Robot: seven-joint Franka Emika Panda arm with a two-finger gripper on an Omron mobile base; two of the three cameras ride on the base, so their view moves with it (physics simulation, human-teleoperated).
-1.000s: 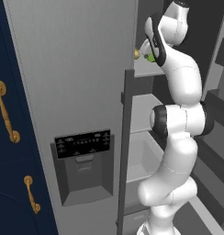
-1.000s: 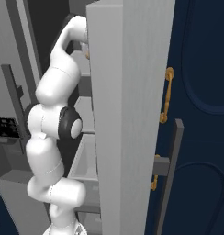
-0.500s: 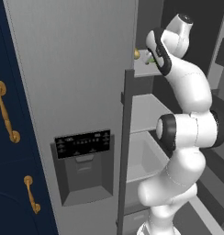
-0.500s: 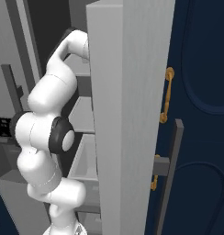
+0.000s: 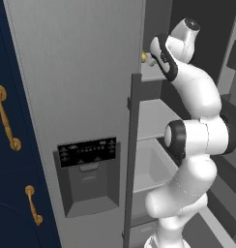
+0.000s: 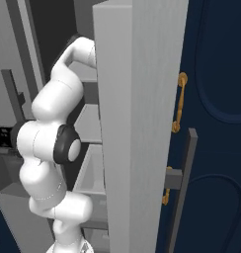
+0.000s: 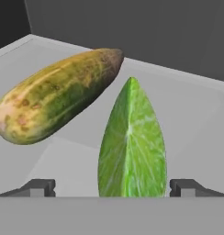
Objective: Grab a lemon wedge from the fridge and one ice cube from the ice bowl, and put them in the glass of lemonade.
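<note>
The lemon wedge (image 7: 132, 142), bright green, stands on its edge on a grey shelf (image 7: 196, 119) inside the fridge (image 5: 81, 97). My gripper (image 7: 113, 188) is open, and the wedge sits right between the two dark fingertips (image 7: 38, 187), one on each side, with a gap to each. In the left base view the arm reaches up and into the top shelf beside the closed door's edge, its hand (image 5: 161, 55) at shelf height. The ice bowl and the glass of lemonade are out of view.
A long yellow-green fruit with brown spots (image 7: 58, 103) lies just left of the wedge, angled toward the back wall. The fridge's right door (image 6: 137, 123) stands open close beside the arm. A white drawer (image 5: 149, 167) sits lower in the fridge. Dark blue cabinets with gold handles (image 5: 6, 118) flank it.
The arm has folded and come down toward the top shelf, its elbow swinging outward. The jaws have stayed open.
</note>
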